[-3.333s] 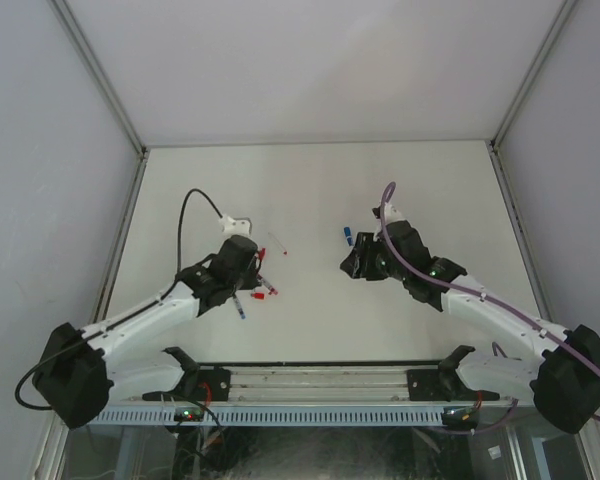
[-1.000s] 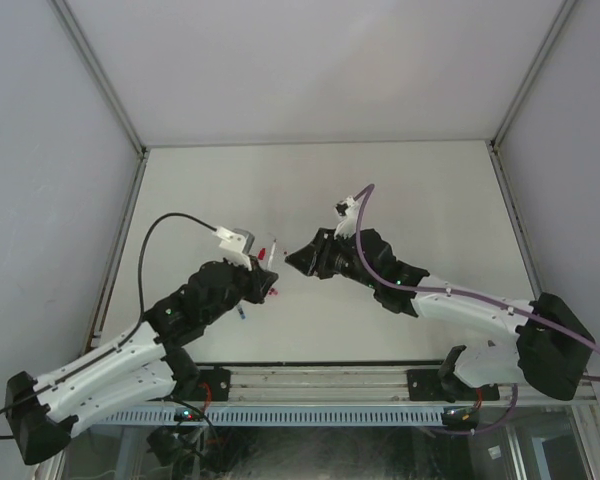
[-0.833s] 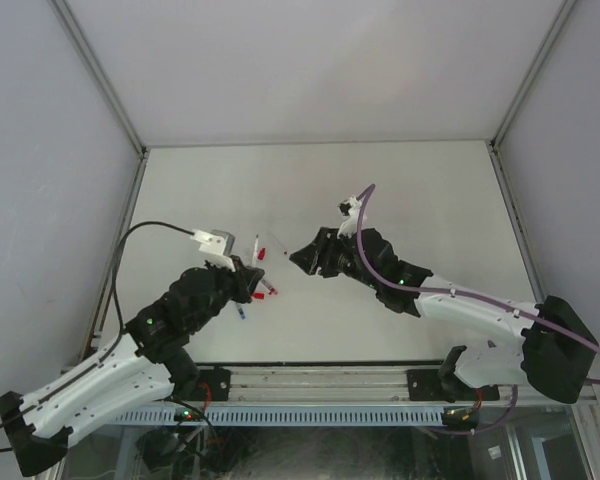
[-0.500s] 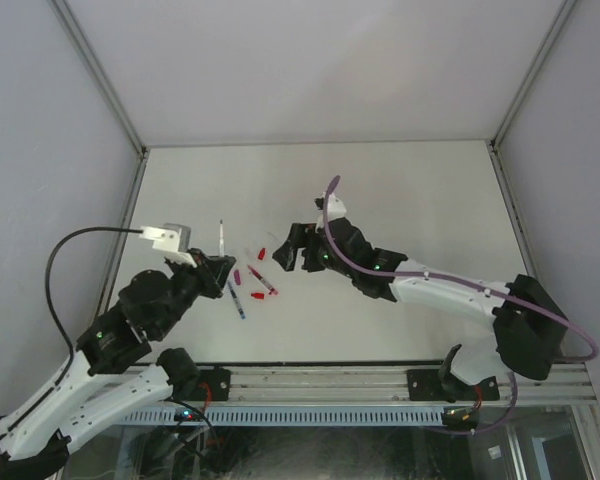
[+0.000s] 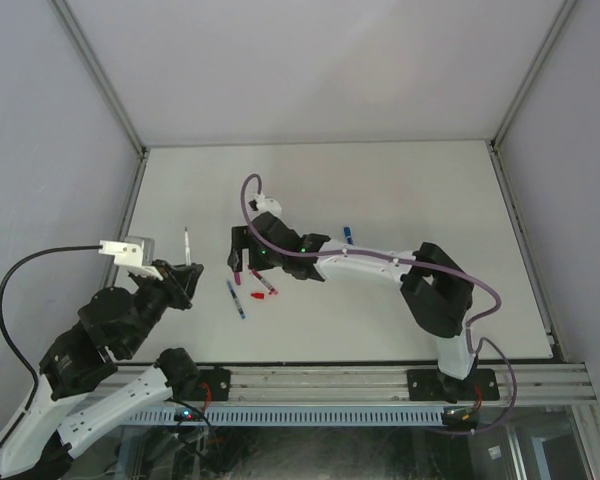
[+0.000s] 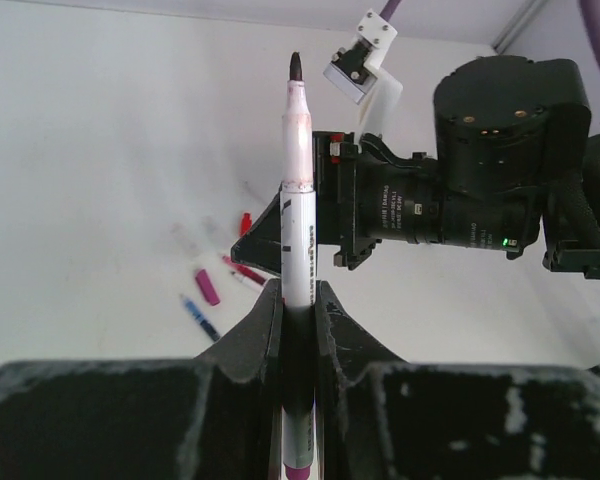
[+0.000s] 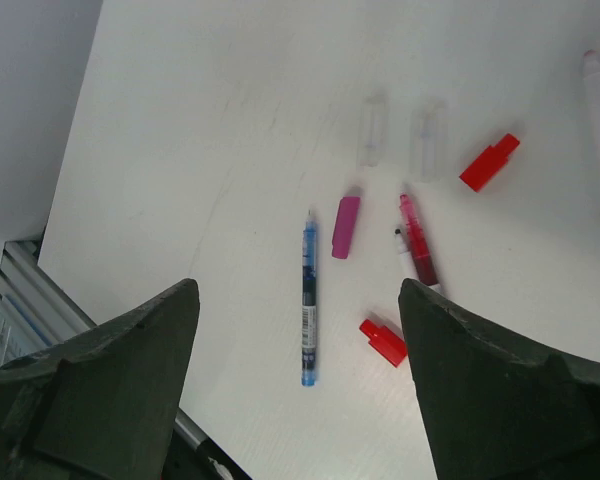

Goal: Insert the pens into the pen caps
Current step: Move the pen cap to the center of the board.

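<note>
"Where is the pen?"
"The left hand (image 6: pixel 298 300) squeezes a white pen (image 6: pixel 298 200), tip up."
"And the right hand (image 7: pixel 298 300)?"
"Open wide above the counter (image 7: pixel 180 150). Under it lie a blue pen (image 7: pixel 308 300), a red pen (image 7: pixel 417 240), a purple cap (image 7: pixel 346 226) and red caps (image 7: pixel 488 162)."

A robotics lab test cell.
A plain white counter (image 5: pixel 420 200) is boxed in by pale walls (image 5: pixel 310 60) and metal corner posts (image 5: pixel 100 80); a left arm (image 5: pixel 115 315) and a right arm (image 5: pixel 365 265) are bolted to a metal rail (image 5: pixel 320 380) along its near edge.
</note>
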`<control>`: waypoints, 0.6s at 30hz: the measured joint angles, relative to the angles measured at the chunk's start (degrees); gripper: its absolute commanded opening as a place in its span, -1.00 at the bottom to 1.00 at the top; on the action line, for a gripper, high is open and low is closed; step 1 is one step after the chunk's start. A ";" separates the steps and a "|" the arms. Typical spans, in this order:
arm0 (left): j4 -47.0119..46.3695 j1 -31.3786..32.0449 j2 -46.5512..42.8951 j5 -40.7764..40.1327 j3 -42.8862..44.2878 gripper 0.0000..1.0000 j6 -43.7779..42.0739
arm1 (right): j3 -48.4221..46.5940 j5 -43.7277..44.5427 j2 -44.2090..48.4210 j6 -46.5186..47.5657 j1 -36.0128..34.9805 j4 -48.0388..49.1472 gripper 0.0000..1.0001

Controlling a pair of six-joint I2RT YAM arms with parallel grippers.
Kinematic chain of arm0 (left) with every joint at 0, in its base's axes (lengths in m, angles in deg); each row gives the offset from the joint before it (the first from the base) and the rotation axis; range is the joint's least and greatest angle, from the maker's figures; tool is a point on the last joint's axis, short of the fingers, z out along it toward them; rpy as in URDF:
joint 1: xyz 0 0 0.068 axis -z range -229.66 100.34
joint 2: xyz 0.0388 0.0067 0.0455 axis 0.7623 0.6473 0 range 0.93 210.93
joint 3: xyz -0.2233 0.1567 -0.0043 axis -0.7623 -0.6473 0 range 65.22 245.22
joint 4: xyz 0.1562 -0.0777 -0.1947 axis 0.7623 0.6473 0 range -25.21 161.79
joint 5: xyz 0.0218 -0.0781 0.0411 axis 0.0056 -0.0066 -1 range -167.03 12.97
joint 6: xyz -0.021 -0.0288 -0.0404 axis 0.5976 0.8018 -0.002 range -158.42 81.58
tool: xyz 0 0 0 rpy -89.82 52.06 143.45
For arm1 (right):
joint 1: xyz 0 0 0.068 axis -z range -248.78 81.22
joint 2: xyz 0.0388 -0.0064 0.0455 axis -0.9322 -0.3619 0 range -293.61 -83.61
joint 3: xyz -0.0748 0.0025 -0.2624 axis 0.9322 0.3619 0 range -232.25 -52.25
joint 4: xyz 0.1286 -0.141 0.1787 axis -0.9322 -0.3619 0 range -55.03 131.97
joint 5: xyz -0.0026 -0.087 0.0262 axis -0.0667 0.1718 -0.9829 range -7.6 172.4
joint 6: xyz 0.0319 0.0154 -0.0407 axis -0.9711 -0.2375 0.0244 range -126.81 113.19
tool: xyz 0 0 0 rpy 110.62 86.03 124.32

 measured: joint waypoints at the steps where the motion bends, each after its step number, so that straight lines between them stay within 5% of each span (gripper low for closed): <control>1: 0.61 0.00 -0.09 -0.46 0.00 -1.00 -0.15 | -1.99 0.26 -1.77 -0.13 -0.31 -1.27 0.48; 7: 2.64 0.00 -0.96 -2.51 -0.24 -0.99 -1.38 | -12.26 2.86 -9.40 -0.02 -2.16 -8.44 0.08; 18: 3.74 0.00 -2.89 -3.78 -1.90 -0.99 -1.46 | -25.31 5.60 -19.08 0.57 -3.32 -17.77 -0.21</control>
